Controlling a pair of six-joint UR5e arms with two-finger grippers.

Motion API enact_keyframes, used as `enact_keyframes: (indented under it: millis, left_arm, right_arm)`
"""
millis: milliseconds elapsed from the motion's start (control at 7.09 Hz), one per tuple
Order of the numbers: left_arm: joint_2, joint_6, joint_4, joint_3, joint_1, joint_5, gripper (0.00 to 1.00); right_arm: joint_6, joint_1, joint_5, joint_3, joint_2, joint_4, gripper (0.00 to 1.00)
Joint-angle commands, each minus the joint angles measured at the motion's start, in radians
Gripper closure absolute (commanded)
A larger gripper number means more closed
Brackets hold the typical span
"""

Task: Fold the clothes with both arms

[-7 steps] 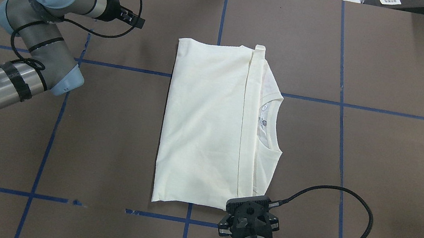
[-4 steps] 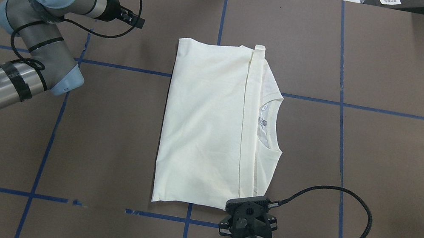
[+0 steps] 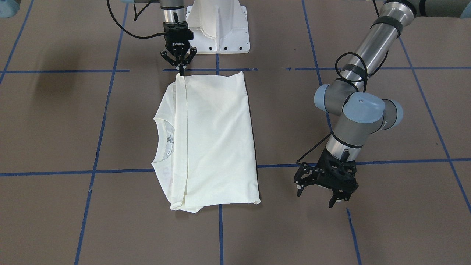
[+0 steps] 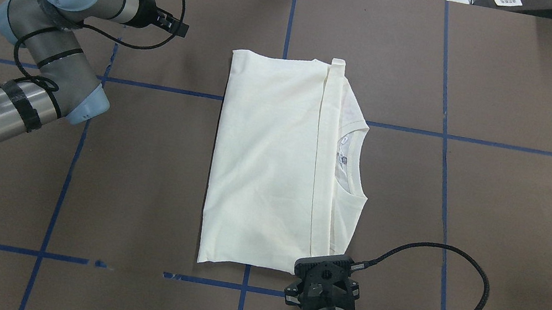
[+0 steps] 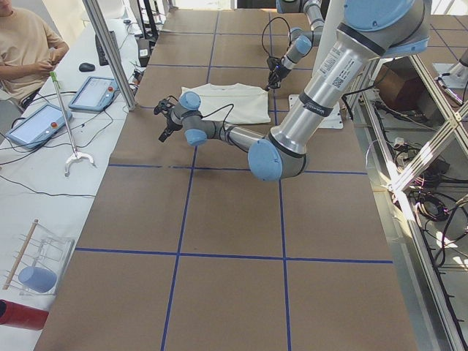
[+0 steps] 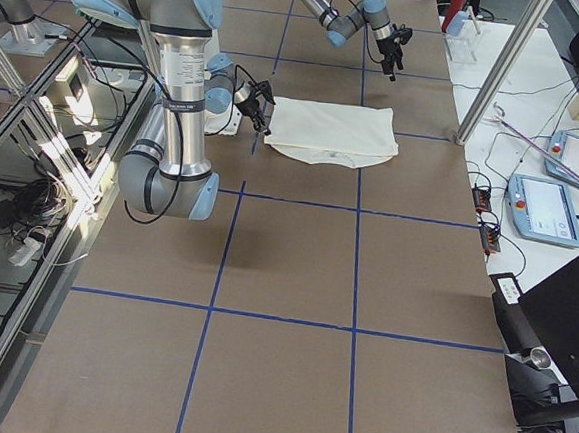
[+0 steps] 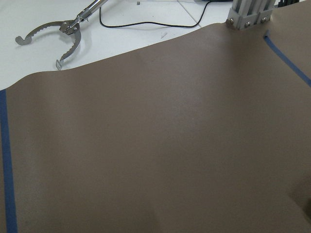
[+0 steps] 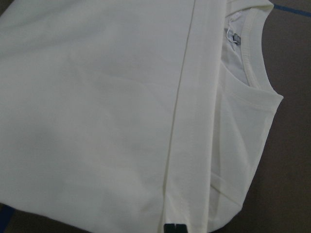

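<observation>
1. The right gripper (image 3: 180, 70) is down at the near corner of the shirt (image 4: 263, 164), its fingers drawn together to a point. That reads as a pinch on the end of the hem band (image 8: 187, 145), and the wrist camera shows a dark tip sitting right on the band's end.
2. Why grab there? My read is that the band is the free edge of the top layer, folded up toward the collar (image 4: 354, 157). Holding its end gives control of that whole layer for the next fold or a squaring tug.
3. From those closed jaws the band runs straight ahead. The broad folded body lies on one side of it and the collar opening on the other.
4. The left gripper (image 3: 315, 197) has its fingers spread wide with nothing between them, and it sits over the bare table (image 3: 368, 228).
5. The shirt lies well apart from those open jaws, off to their side. The left wrist camera sees mostly brown paper, no cloth.
6. Judgement: a clean two-handed fold needs the left jaws on the band's far end. Lifting from one corner alone would likely drag the cloth askew.
</observation>
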Motion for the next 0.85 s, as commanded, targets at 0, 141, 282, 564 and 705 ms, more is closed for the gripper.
enact_keyframes:
  millis: [0, 141, 282, 564, 705]
  left_arm:
    - [0.000, 0.000, -0.002, 0.000, 0.000, 0.000, 0.00]
    - [0.000, 0.000, -0.002, 0.000, 0.000, 0.000, 0.00]
    - [0.000, 0.000, -0.002, 0.000, 0.002, 0.000, 0.00]
    - [0.000, 0.000, -0.003, 0.000, 0.002, 0.000, 0.00]
    - [0.000, 0.000, -0.003, 0.000, 0.002, 0.000, 0.00]
  right_arm:
    - [0.027, 0.008, 0.001, 0.022, -0.045, -0.001, 1.00]
    - [0.083, 0.008, -0.001, 0.028, -0.089, 0.001, 1.00]
    - [0.111, 0.006, -0.002, 0.036, -0.117, -0.001, 1.00]
    - [0.202, 0.002, 0.002, 0.036, -0.128, -0.001, 1.00]
    - [0.222, -0.007, 0.002, 0.030, -0.128, -0.002, 0.49]
